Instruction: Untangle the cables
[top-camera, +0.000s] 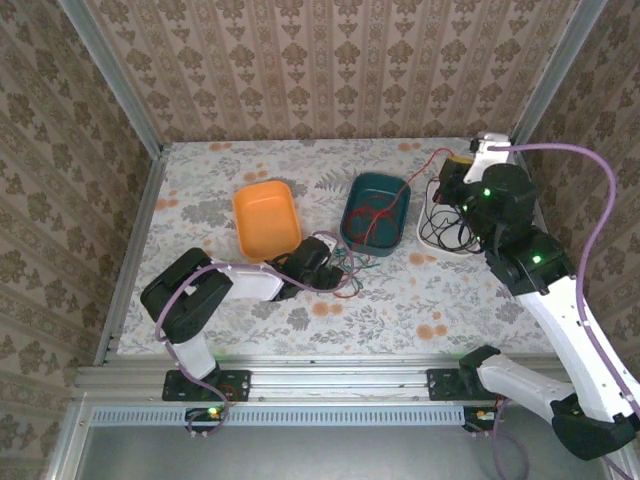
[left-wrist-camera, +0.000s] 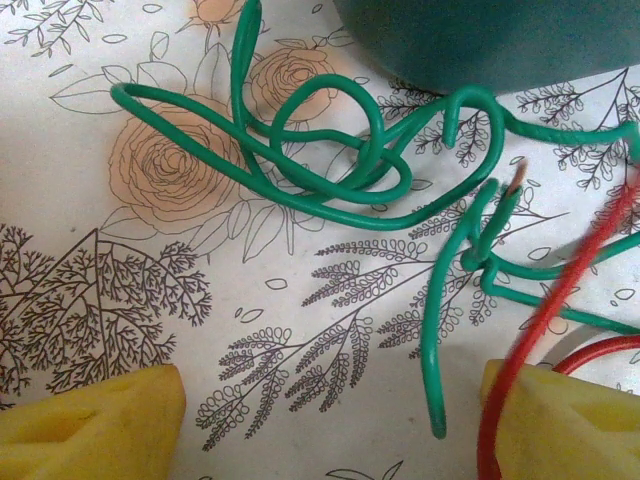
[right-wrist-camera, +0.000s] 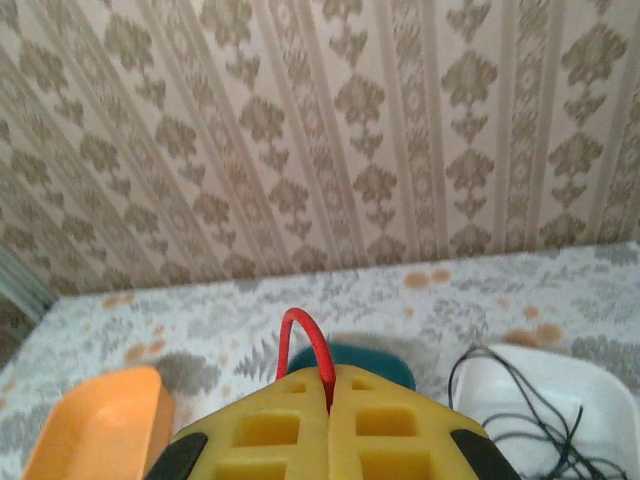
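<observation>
1. Patterned wallpaper (top-camera: 330, 70) rises behind a flowered bench (top-camera: 200, 190) that carries an orange tray (top-camera: 266, 222), a teal tray (top-camera: 352, 215) and a white tray (top-camera: 428, 205).
2. At 1 o'clock the right hand (top-camera: 462, 162) (right-wrist-camera: 328, 385) is clenched on the red cable (top-camera: 425, 165) (right-wrist-camera: 305, 340), which runs from the teal tray toward 2 o'clock.
3. At 7 o'clock of the teal tray the left hand (top-camera: 318, 260) (left-wrist-camera: 330, 420) stands released, low over the green cable (top-camera: 350, 268) (left-wrist-camera: 300, 180).
4. That green cable lies looped on the bench, with one free end pointing to 6 o'clock between the yellow fingers (left-wrist-camera: 90, 430).
5. Coiled in the white tray lies the black cable (top-camera: 448, 232) (right-wrist-camera: 520, 400).

Table (top-camera: 200, 190) holds orange tray (top-camera: 262, 215), teal tray (top-camera: 380, 182), white tray (top-camera: 424, 205) (green cable (left-wrist-camera: 431, 340) too).
</observation>
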